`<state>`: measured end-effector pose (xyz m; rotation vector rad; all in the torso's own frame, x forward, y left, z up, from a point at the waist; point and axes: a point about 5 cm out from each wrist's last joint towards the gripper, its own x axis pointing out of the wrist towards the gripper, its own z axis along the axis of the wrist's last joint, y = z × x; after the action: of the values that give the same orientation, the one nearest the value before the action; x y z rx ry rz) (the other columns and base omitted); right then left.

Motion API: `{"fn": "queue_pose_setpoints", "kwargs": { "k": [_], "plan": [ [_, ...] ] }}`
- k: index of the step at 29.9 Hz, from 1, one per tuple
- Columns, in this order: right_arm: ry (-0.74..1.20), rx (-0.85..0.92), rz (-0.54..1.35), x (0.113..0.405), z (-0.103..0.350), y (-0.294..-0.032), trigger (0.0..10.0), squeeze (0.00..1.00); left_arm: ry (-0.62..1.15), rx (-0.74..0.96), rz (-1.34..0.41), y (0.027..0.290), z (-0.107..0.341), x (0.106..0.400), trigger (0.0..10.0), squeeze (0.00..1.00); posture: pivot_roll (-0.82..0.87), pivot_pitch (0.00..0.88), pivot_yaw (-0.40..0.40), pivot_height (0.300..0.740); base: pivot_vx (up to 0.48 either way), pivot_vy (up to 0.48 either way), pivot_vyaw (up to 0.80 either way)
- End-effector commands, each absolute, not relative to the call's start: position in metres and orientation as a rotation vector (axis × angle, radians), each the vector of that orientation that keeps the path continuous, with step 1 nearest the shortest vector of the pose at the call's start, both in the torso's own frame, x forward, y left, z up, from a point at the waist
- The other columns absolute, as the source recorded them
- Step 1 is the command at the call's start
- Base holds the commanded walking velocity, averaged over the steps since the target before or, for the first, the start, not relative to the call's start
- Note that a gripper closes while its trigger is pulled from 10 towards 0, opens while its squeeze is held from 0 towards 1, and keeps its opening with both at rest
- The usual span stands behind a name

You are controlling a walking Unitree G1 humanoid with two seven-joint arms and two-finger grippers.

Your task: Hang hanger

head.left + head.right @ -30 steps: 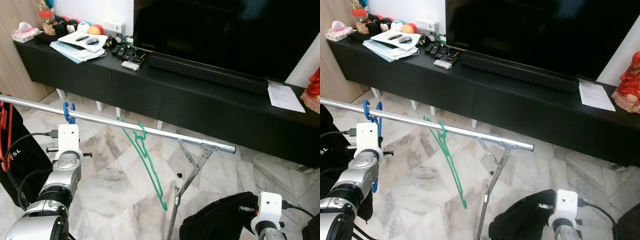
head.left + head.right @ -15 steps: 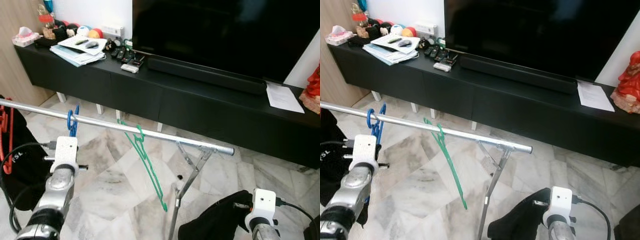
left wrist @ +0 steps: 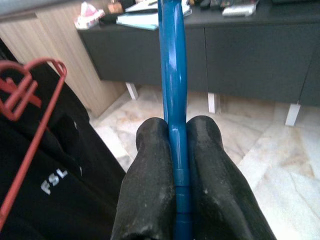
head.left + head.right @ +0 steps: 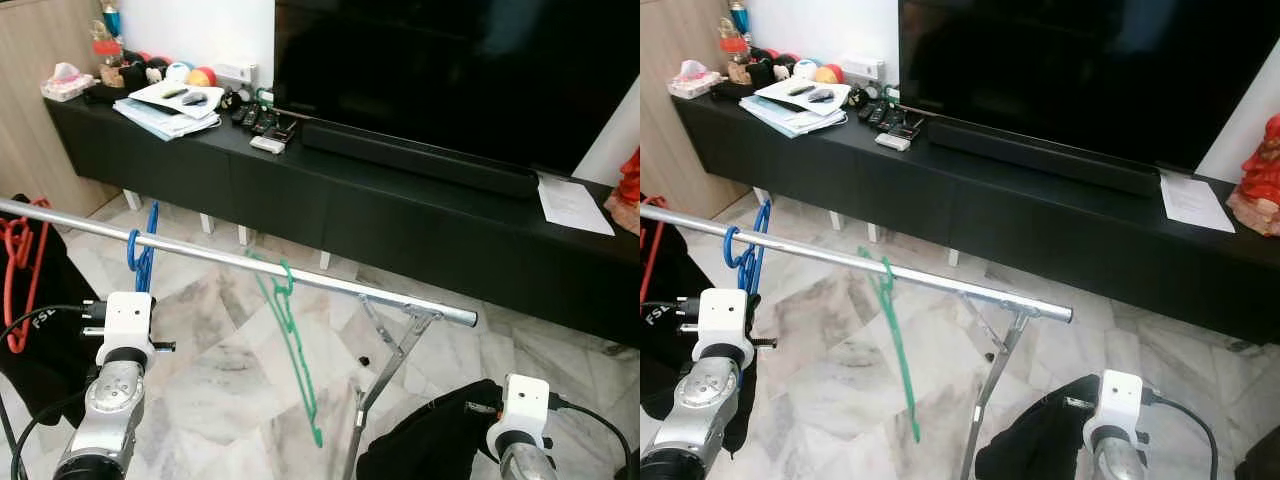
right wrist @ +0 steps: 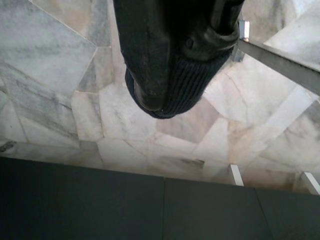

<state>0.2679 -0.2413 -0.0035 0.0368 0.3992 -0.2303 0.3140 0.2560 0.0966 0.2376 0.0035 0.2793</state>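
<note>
1. At the far left, a red hanger (image 4: 18, 262) sits on the silver rail (image 4: 300, 279) over a black garment (image 4: 40, 330) printed with white letters.

2. Just right of that, the blue hanger (image 4: 142, 252) has its hook over the rail, between the red one and the green one. A second ago its hook sat at about the same spot on the rail, but the hanging step isn't done yet.

3. Below it, the left tool (image 3: 176, 165) is clamped on the blue hanger's lower bar, both black fingers (image 3: 150, 180) pressed against the plastic. The left arm has risen a little and shifted over the last second, yet the grip has not let go. My reading: what comes next is to keep hold and draw the blue hanger off the rail.

4. Further right, the green hanger (image 4: 292, 345) hangs on the same rail, tilted, well apart from the blue one.

5. Past the rail's free end and its folding leg (image 4: 385, 375), the right tool (image 5: 170, 85) holds a dark knitted cloth (image 4: 430, 440) low over the marble floor (image 4: 220, 350), much as it did a second ago.

6. Behind everything, a long black bench (image 4: 400, 205) carries a television (image 4: 450, 70), papers and small toys.
</note>
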Motion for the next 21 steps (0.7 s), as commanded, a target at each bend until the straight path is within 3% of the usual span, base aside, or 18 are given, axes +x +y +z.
{"fn": "queue_pose_setpoints", "kwargs": {
  "k": [1,2,3,4,8,21],
  "plan": [
    [0.369,0.041,-0.26,0.269,0.001,-0.248,10.0,0.0,-0.02,0.238,0.255,0.253,0.103,0.315,0.2,0.0,0.09,0.0,-0.064,0.74,0.0,0.0,0.0],
    [0.371,0.041,-0.261,0.269,0.001,-0.248,10.0,0.0,-0.01,0.236,0.247,0.253,0.099,0.311,1.4,0.0,0.09,0.0,-0.059,0.74,0.0,0.0,0.0],
    [0.373,0.041,-0.263,0.269,0.0,-0.249,10.0,0.0,0.0,0.234,0.24,0.253,0.095,0.308,7.6,0.0,0.09,0.0,-0.058,0.74,0.0,0.0,0.0],
    [0.375,0.041,-0.265,0.268,0.0,-0.249,10.0,0.0,0.016,0.239,0.236,0.253,0.089,0.302,10.0,0.0,0.09,0.0,-0.056,0.74,0.0,0.0,0.0],
    [0.386,0.039,-0.274,0.266,-0.002,-0.25,10.0,0.0,0.084,0.243,0.241,0.254,0.063,0.269,10.0,0.0,0.1,0.0,-0.052,0.74,0.0,0.0,0.0],
    [0.377,0.041,-0.29,0.263,-0.003,-0.251,10.0,0.0,0.182,0.211,0.246,0.244,0.039,0.227,10.0,0.0,0.1,0.0,-0.032,0.74,0.0,0.0,0.0]
  ]
}}
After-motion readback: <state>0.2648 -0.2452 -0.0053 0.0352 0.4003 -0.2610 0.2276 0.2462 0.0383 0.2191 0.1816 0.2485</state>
